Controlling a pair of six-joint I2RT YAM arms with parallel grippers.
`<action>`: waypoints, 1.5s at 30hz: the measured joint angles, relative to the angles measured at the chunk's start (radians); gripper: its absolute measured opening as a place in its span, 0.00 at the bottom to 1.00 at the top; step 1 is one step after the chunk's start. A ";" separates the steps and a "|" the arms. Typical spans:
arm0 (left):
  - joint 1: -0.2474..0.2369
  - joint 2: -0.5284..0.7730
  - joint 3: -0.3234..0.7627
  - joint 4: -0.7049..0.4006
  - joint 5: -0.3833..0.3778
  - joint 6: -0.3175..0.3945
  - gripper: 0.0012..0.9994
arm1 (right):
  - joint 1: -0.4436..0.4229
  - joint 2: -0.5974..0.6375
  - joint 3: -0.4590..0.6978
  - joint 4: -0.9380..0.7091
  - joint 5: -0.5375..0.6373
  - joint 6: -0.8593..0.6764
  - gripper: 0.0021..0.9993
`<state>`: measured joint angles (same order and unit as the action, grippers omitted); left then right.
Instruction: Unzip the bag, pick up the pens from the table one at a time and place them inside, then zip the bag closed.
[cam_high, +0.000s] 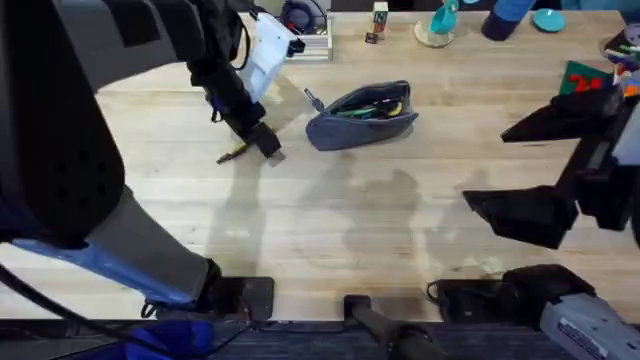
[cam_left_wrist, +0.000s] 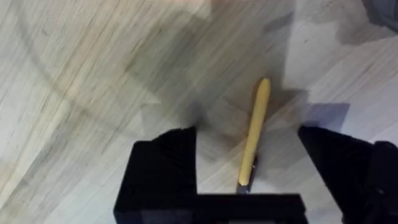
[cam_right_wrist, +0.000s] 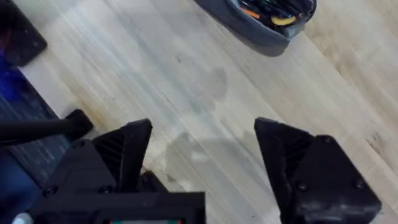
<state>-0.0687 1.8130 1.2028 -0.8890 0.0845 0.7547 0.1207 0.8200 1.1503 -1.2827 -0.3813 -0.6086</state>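
Observation:
The blue-grey bag (cam_high: 360, 118) lies unzipped on the table (cam_high: 380, 230), with several pens showing in its open mouth; its gaping end (cam_right_wrist: 267, 18) also appears in the right wrist view. A tan-yellow pen (cam_high: 232, 153) lies flat on the wood to the left of the bag. My left gripper (cam_high: 262, 143) hovers just over it, open, and the pen (cam_left_wrist: 256, 130) sits between the two black fingers (cam_left_wrist: 165, 171) without being touched. My right gripper (cam_high: 510, 165) hangs open over bare wood at the right, with nothing between its fingers (cam_right_wrist: 292, 162).
Along the back edge stand a box with headphones (cam_high: 305, 20), teal and blue items (cam_high: 440, 25) and a green-red packet (cam_high: 590, 78). Bare wood stretches between the bag and the arm bases.

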 joint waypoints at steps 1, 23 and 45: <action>-0.002 0.000 -0.002 0.003 -0.001 -0.002 0.99 | 0.000 0.000 0.000 0.000 0.000 0.000 1.00; -0.006 -0.008 -0.012 0.004 0.021 -0.014 0.42 | 0.000 0.000 0.000 0.000 0.000 0.000 1.00; -0.015 -0.010 -0.009 -0.022 0.040 -0.183 0.04 | 0.000 0.000 0.000 0.000 0.000 -0.001 1.00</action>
<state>-0.0835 1.8027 1.1938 -0.9111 0.1242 0.5721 0.1207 0.8200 1.1503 -1.2827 -0.3811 -0.6094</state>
